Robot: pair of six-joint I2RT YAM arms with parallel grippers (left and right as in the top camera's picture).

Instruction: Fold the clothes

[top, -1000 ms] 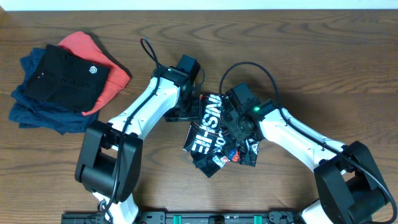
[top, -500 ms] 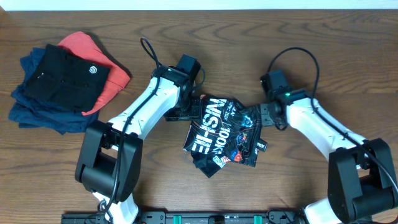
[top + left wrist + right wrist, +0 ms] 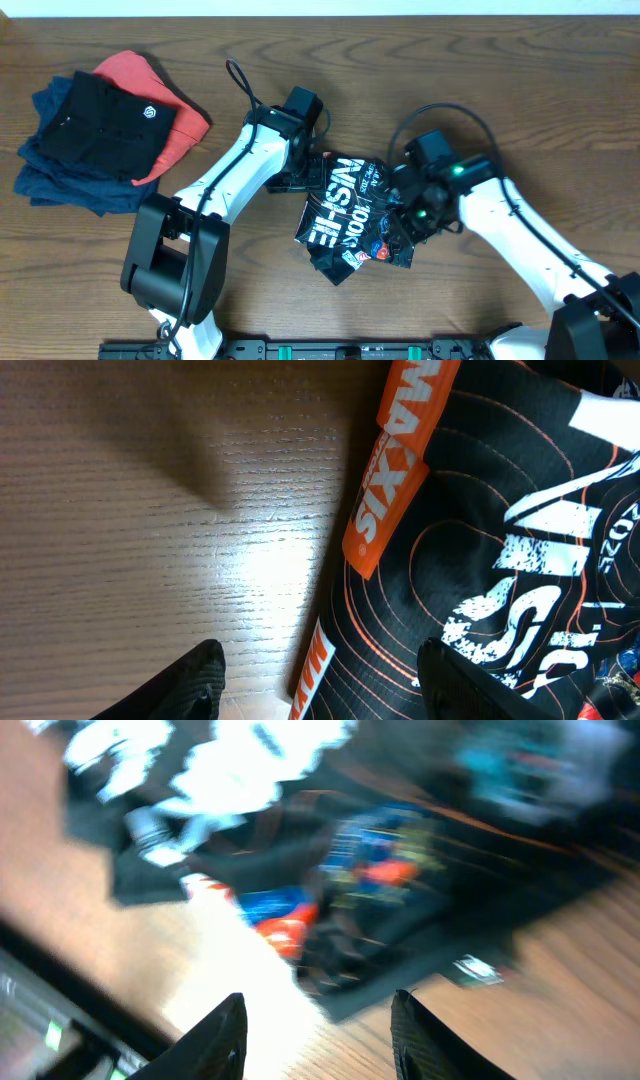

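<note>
The clothes are one black jersey with white block letters and orange lines, lying crumpled mid-table. My left gripper is at its upper-left edge. In the left wrist view it is open, one finger over bare wood and the other over the cloth, astride the edge beside an orange lettered band. My right gripper hovers over the jersey's right edge. The right wrist view is blurred; that gripper stands open above wood with nothing between its fingers, the jersey just beyond.
A pile of folded garments lies at the far left: a plain black shirt on top of coral-red and navy ones. A black rail runs along the table's front edge.
My right gripper drew the jersey's right part outward, opened and let go, then swung back over the right edge. The left arm has not moved.
</note>
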